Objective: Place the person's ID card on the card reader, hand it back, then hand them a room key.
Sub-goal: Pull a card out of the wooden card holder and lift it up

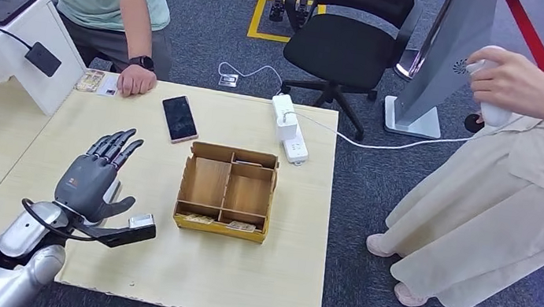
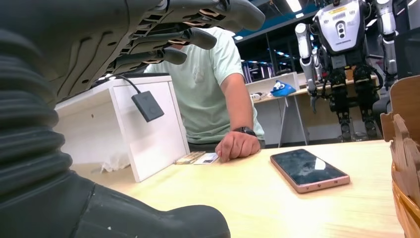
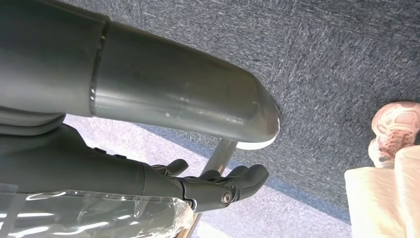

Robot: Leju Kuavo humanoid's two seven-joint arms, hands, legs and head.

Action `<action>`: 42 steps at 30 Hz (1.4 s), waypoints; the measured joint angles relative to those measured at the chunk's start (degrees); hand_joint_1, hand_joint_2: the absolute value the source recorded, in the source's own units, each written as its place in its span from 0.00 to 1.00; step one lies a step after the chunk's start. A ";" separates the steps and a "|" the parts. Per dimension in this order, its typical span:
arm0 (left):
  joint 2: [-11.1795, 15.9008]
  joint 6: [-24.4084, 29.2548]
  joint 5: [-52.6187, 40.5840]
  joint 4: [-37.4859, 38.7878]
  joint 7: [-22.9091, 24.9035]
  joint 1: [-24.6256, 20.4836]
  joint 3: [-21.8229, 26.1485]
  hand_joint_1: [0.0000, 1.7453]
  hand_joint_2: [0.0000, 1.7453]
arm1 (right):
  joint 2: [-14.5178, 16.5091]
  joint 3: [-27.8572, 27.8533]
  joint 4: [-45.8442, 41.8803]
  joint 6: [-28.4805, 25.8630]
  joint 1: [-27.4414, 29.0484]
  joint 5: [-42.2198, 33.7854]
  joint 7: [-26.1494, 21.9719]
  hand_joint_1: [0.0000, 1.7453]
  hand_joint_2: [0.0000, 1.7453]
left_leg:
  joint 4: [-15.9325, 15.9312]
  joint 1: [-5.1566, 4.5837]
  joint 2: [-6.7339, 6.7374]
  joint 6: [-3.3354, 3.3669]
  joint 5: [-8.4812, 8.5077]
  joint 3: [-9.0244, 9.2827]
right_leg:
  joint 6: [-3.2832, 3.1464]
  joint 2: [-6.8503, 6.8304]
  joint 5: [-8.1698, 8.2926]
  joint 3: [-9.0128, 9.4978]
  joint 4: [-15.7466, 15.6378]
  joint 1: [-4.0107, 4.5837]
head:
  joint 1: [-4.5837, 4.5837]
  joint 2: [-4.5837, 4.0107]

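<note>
Left hand (image 1: pixel 95 178) is raised, fingers spread, nothing held. ID card (image 1: pixel 109 85), at eleven o'clock, lies beside the person's hand (image 1: pixel 135 80). Right hand (image 3: pixel 218 186): empty, loosely curled.

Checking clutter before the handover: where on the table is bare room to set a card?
Bare: the strip between left hand and box, and the near edge below the box. Crowded: the far edge, with cards, person's hand, phone, power strip.

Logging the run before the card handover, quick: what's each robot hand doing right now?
Left robot hand: open, fingers spread above the pale wooden table, holding nothing.
Right robot hand: hanging beside the table, fingers loosely apart, holding nothing.
</note>
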 joint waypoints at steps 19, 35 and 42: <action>-1.10 9.26 2.25 -3.43 -0.27 5.67 -0.21 0.00 1.00 | -0.03 -1.15 -0.04 0.00 0.07 0.23 0.11 0.00 0.00 | 0.00 -0.01 0.00 -0.01 -0.02 -0.01 | 0.01 0.01 -0.01 0.00 -0.01 0.00 | 0.00 -0.01; -6.51 12.89 2.27 -7.06 -2.82 13.68 1.08 0.00 1.00 | -0.03 -3.44 -0.86 0.00 0.39 0.48 -0.22 0.00 0.00 | 0.00 -0.01 -0.01 0.02 -0.06 -0.01 | 0.02 -0.01 -0.02 0.00 -0.03 0.00 | 0.01 -0.01; -7.41 12.67 2.15 -6.85 -2.85 14.24 0.36 0.00 1.00 | -0.03 -3.96 -0.94 0.00 0.36 1.02 -0.44 0.00 0.00 | 0.00 -0.01 -0.01 0.02 -0.06 -0.01 | 0.02 -0.01 -0.02 0.00 -0.03 0.00 | 0.00 -0.01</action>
